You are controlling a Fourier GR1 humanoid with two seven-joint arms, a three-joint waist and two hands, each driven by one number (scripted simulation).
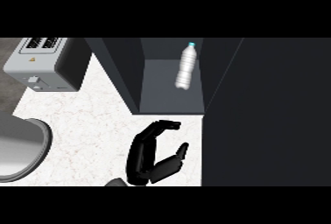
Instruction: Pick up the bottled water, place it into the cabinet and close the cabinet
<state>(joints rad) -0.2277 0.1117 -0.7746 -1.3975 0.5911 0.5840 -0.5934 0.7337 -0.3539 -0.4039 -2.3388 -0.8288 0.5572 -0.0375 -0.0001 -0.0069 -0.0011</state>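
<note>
Bottled water [185,68] inside open cabinet [161,89], left hand [141,159] half-curled and empty, forearm cut off below

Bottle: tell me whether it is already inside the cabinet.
Yes, the bottle sits inside the open cabinet, on the floor of its dark compartment.

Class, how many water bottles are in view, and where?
1. The water bottle is inside the open cabinet, near its right wall. The dark door at the right could hide others.
</note>
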